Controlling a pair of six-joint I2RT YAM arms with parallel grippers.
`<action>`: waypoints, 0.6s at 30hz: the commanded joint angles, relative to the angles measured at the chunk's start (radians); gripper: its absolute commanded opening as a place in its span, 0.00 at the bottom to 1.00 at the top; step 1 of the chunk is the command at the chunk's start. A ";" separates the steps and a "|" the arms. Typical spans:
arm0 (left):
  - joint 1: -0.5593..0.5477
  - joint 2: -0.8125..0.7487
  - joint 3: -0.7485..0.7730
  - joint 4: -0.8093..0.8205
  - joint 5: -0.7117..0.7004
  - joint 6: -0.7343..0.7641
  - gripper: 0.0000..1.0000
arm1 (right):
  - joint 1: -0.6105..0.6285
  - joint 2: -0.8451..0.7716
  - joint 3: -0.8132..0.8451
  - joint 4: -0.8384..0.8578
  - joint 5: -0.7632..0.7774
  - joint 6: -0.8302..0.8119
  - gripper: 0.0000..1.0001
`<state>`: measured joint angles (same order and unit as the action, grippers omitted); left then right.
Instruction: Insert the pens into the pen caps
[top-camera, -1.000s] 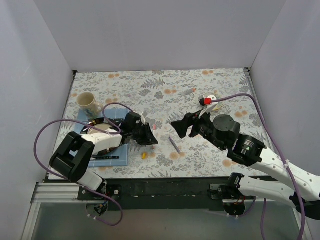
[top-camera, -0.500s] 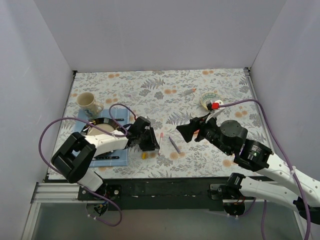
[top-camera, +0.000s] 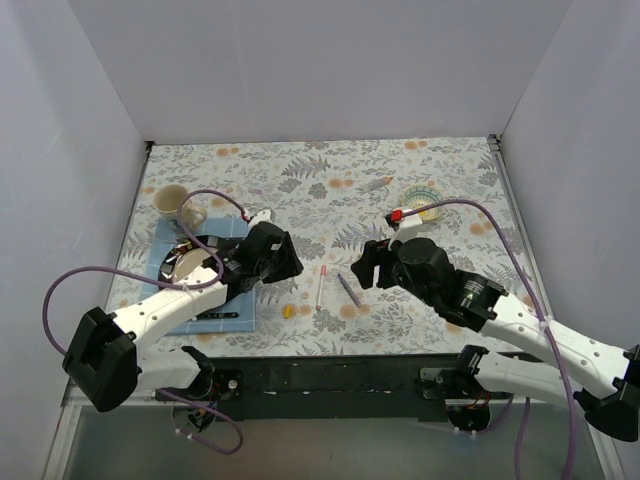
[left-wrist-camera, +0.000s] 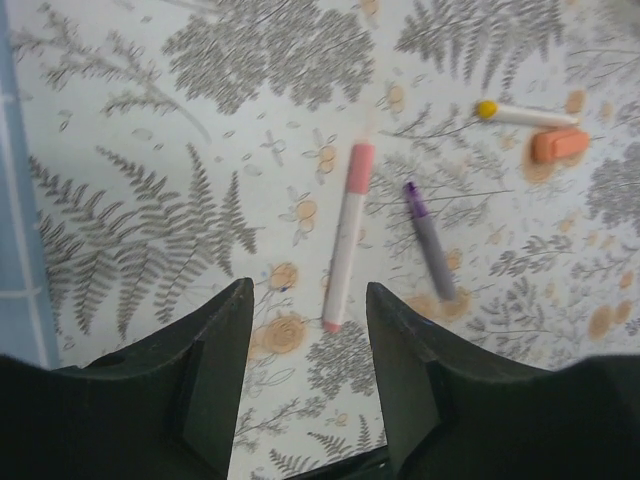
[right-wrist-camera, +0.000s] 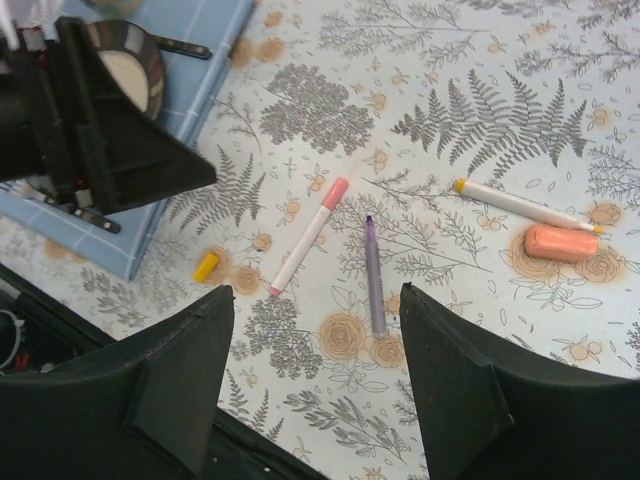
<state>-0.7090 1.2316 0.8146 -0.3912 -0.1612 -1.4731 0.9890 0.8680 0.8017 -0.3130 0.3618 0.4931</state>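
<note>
The white-pink pen (top-camera: 320, 287) and the purple pen (top-camera: 349, 290) lie side by side on the floral table between my two grippers. Both show in the left wrist view (left-wrist-camera: 345, 235) (left-wrist-camera: 430, 240) and the right wrist view (right-wrist-camera: 308, 235) (right-wrist-camera: 373, 275). The pale pen with a yellow tip (right-wrist-camera: 525, 205) lies next to the orange block (right-wrist-camera: 560, 243). The yellow cap (top-camera: 288, 311) lies near the mat. My left gripper (top-camera: 288, 262) (left-wrist-camera: 307, 300) is open and empty, left of the pens. My right gripper (top-camera: 363, 270) (right-wrist-camera: 315, 300) is open and empty above the purple pen.
A blue mat (top-camera: 215, 315) with a dark pan (top-camera: 185, 262) lies under the left arm. A cup (top-camera: 175, 205) stands at the far left. A small yellow-centred bowl (top-camera: 425, 198) sits at the back right, and a grey stick (top-camera: 378, 184) lies beside it.
My left gripper has drawn back to the left, leaving the white-pink pen lying in the open. My right gripper has come down and now hangs over the purple pen.
</note>
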 joint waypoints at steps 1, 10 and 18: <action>0.000 -0.059 -0.089 -0.104 -0.057 -0.044 0.48 | -0.041 0.060 -0.015 0.040 -0.062 -0.004 0.71; 0.000 -0.112 -0.186 -0.074 -0.015 -0.064 0.48 | -0.072 0.265 -0.045 0.118 -0.172 -0.077 0.52; 0.000 -0.302 -0.224 -0.021 0.026 -0.016 0.50 | -0.076 0.466 -0.044 0.149 -0.158 -0.122 0.46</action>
<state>-0.7090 1.0271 0.6098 -0.4442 -0.1448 -1.5116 0.9176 1.2694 0.7551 -0.2245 0.2028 0.4164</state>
